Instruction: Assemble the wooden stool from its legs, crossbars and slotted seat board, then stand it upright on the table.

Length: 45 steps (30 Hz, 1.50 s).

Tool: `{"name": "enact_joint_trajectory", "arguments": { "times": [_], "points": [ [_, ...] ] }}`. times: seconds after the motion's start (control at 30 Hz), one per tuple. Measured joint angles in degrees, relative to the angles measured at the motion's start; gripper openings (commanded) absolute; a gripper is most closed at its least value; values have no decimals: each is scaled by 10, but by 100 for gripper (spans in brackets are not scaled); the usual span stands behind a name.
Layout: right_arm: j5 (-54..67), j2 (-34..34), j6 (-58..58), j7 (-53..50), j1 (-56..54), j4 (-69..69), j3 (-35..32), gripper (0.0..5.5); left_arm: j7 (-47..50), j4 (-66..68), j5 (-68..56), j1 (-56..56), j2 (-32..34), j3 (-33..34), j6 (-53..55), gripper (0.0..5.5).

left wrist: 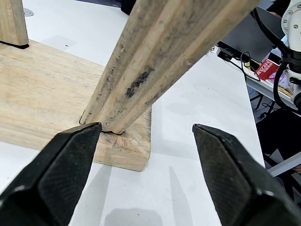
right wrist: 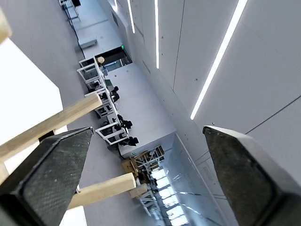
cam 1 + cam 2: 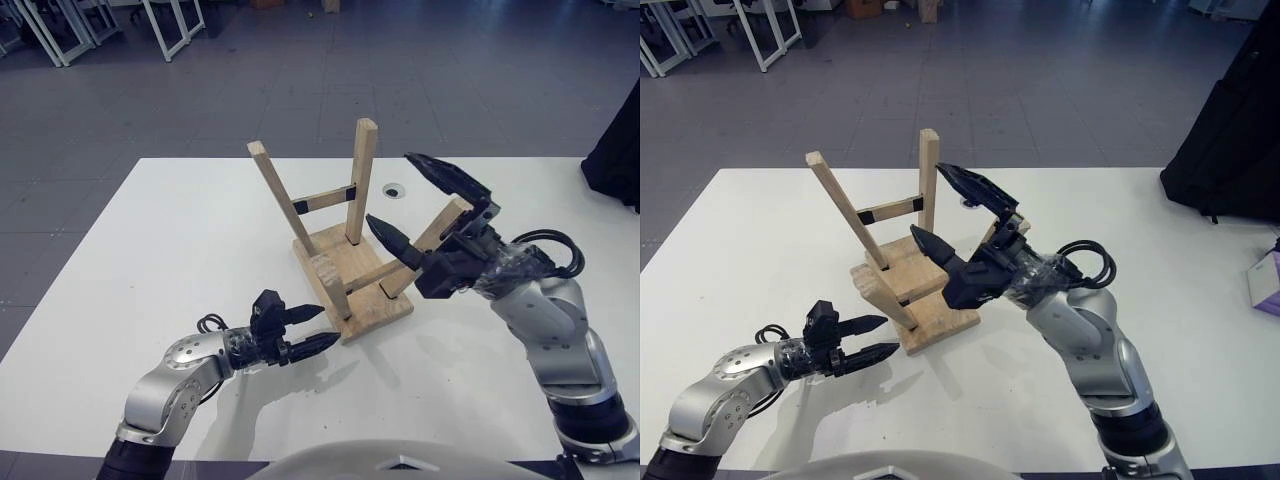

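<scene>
Stool [image 3: 345,250] is upside down on the white bench [image 3: 170,240]. The seat board [image 3: 378,308] lies flat on the bench and four legs stick up from it, not quite parallel.

- Far crossbar [image 3: 322,200], with dark wraps at both ends, joins the two legs on the stool's far side.
- Near crossbar [image 3: 368,278] runs low between the near leg [image 3: 330,285] and the right-side leg [image 3: 440,225].

Right gripper [image 3: 390,190] is raised at the stool's right side with its fingers spread wide. One finger sits above and beyond the top of the right-side leg, and the other reaches inward over the seat board. That leg is not between the two fingers. I see no clamping on it, and I cannot tell whether a finger brushes the wood. From the right wrist camera, bare leg ends show beyond the parted fingers.

Left gripper [image 3: 330,325] is low over the bench, just beside the seat board's near corner, with its fingers apart and holding nothing. From the left wrist camera, the foot of the near leg, where it meets the seat board, lies straight ahead between the two pads. One pad is very close to the board edge; I cannot tell if it touches.
</scene>
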Motion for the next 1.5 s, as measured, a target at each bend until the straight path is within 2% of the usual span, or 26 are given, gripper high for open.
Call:
{"name": "enact_joint_trajectory", "arguments": {
  "times": [0.1,0.2,0.43,0.57,0.7,1.03,1.17,1.33,1.5],
  "points": [
    [-74,-8,-10,-42,35,99,42,432,0,0,1,-2,1,-1,0,359],
    [-83,-13,-14,-46,32,109,52,432,-2,1,1,-8,2,-2,0,359],
    [-38,-31,-23,-41,17,126,57,432,0,1,1,-7,0,-2,-2,359],
    [-88,-34,-80,-133,-2,186,66,432,10,2,7,-5,-6,-5,-7,359],
    [-119,-50,-80,-164,3,182,30,432,14,9,13,1,-11,-6,-10,359],
    [-85,2,-21,-138,-59,111,-11,432,14,12,25,6,-12,-6,-24,359],
    [-106,-24,-22,-79,-25,183,54,432,14,17,29,2,-13,-10,-26,359],
    [-61,-70,-31,-40,-27,167,58,432,18,8,35,2,-12,-6,-28,359],
    [-33,-77,-30,-24,-33,171,58,432,84,-71,59,-23,-12,27,-51,359]
  ]
}}
